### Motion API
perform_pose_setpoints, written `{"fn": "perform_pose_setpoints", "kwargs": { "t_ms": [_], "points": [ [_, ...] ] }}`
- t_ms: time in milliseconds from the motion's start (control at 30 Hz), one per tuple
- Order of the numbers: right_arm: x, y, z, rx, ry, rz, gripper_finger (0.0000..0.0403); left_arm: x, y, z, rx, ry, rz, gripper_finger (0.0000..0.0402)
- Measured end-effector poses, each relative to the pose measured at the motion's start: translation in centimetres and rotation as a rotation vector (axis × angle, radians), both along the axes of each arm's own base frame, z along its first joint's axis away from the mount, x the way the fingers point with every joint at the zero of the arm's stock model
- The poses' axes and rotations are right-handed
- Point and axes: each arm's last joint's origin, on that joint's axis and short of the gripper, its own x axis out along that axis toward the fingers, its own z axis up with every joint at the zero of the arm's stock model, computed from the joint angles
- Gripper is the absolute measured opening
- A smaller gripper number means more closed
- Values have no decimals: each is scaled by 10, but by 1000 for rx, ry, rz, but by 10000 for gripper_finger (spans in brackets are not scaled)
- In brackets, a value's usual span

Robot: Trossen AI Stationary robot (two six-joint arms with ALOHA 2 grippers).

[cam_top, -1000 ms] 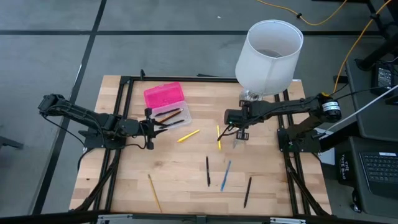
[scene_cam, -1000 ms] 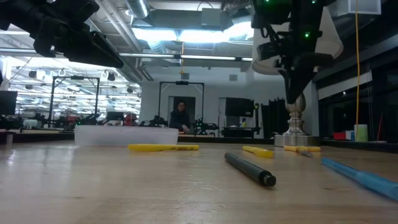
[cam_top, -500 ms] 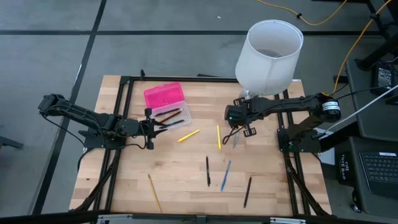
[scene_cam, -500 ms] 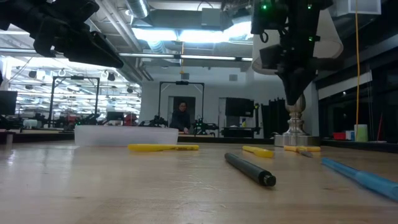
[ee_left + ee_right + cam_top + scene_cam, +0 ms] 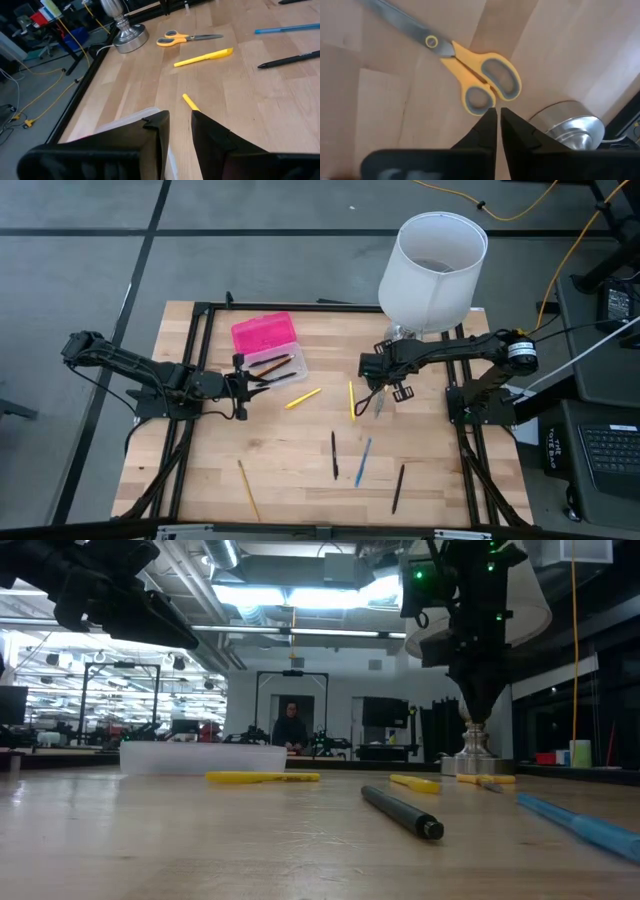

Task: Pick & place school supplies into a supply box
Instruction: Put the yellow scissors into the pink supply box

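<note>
The supply box lies open at the table's far left: pink lid (image 5: 263,333), clear base (image 5: 281,367) with several pens inside. My left gripper (image 5: 247,385) (image 5: 180,117) hovers level beside the base's near edge (image 5: 131,119), narrowly open, holding nothing. Yellow-handled scissors (image 5: 479,80) (image 5: 380,406) lie flat on the table beside the lamp foot. My right gripper (image 5: 386,383) (image 5: 497,114) hangs above their handles, pointing down, fingers shut. Loose on the table are yellow pencils (image 5: 303,397) (image 5: 352,400) (image 5: 248,490), black pens (image 5: 334,455) (image 5: 398,488) and a blue pen (image 5: 363,462).
A large white lampshade (image 5: 432,272) stands at the far right on a metal foot (image 5: 567,125) (image 5: 477,760), close to the right gripper and the scissors. Black frame rails (image 5: 196,340) run along the table's sides. Bare wood (image 5: 290,480) lies near the front edge.
My right gripper has turned about its wrist above the scissors and shifted a little toward the lamp foot. The left arm and all the supplies have stayed where they were.
</note>
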Motion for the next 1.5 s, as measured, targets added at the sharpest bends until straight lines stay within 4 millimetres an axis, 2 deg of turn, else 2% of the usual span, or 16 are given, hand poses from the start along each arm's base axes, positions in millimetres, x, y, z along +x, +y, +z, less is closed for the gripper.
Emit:
{"fn": "perform_pose_setpoints", "kwargs": {
  "t_ms": [200, 500, 667, 867, 1100, 1300, 1500],
  "points": [
    [4, -1, -8, 9, 53, 90, 50, 0, 0, 0, 0, 0, 0, 74],
    [5, -3, -8, -26, 59, 128, 130, 0, 0, 0, 1, 1, -1, 74],
    [0, -3, -22, -23, 80, 161, 160, 0, 0, 0, 1, 1, -1, 74],
    [-11, -4, -39, -53, 127, 163, 166, 0, 0, 0, 1, 1, -1, 74],
    [-15, -5, -54, -124, 103, 166, 167, 0, 0, 0, 1, 1, -1, 74],
    [-14, -6, -56, -148, 118, 255, 167, 0, 0, 0, -18, -5, 7, 74],
    [-14, -9, -56, -124, 113, 247, 167, 0, 0, 0, -20, -6, 8, 74]
  ]
}}
